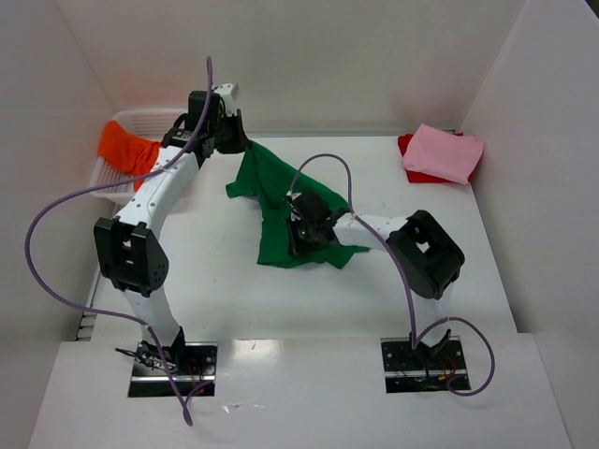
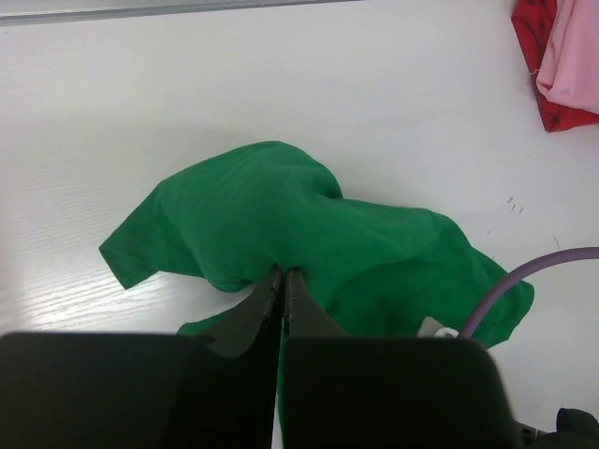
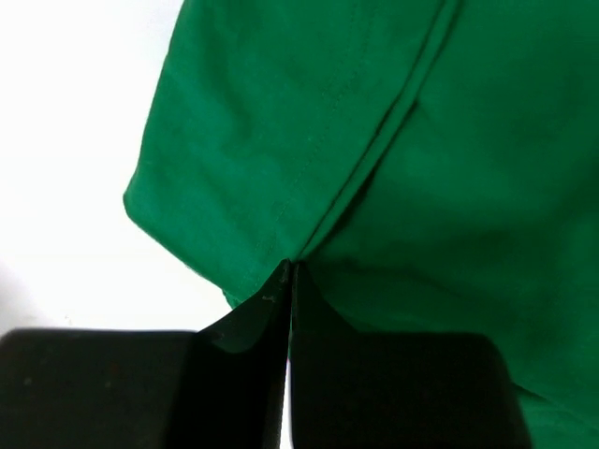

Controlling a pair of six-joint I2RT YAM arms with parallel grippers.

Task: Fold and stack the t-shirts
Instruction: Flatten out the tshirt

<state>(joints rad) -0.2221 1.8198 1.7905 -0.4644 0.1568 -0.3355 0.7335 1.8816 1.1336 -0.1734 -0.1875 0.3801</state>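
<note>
right gripper [image 1: 309,229] is squeezing tight on the green shirt [image 1: 267,182] at its 5 o'clock end | left gripper [image 1: 227,134] is squeezing tight on its 11 o'clock corner | shirt is sagging mid-table [image 1: 449,262] | risk: pulling apart too hard could be tugging the cloth out of a grip

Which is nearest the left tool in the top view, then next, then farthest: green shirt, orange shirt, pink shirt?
1. green shirt, pinched by the left tool.
2. orange shirt, in the basket at left.
3. pink shirt, far right.
</note>
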